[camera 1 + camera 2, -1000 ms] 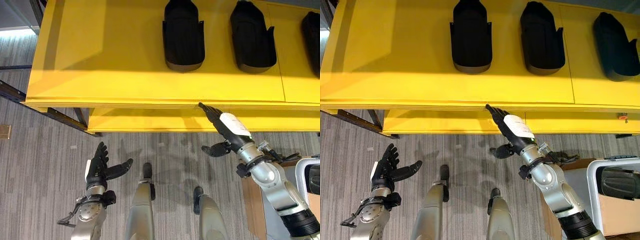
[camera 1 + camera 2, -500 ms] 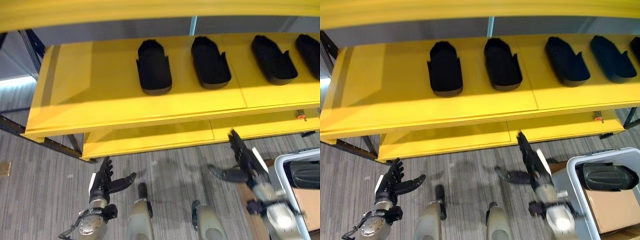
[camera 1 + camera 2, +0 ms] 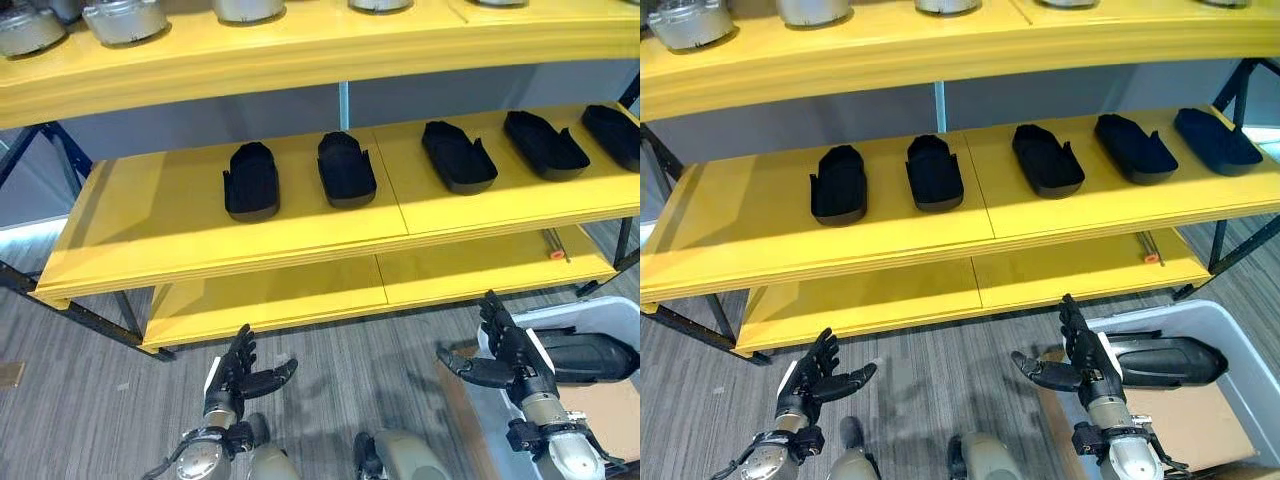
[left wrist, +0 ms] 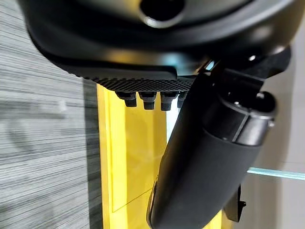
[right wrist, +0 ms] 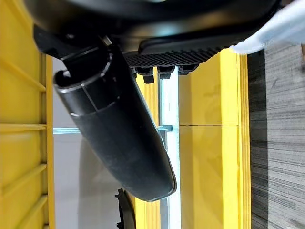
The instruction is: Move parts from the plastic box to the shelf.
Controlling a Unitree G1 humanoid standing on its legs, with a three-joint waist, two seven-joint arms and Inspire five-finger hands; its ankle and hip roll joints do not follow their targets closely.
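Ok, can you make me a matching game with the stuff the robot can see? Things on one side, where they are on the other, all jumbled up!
Things:
1. five black parts
2. silver metal parts
3. one black part
4. orange-tipped rod

Places:
A. in the grey plastic box
B. on the top yellow shelf
C. in a row on the middle yellow shelf
D. on the bottom yellow shelf

Pairs: 1-C, 2-B, 3-A, 4-D
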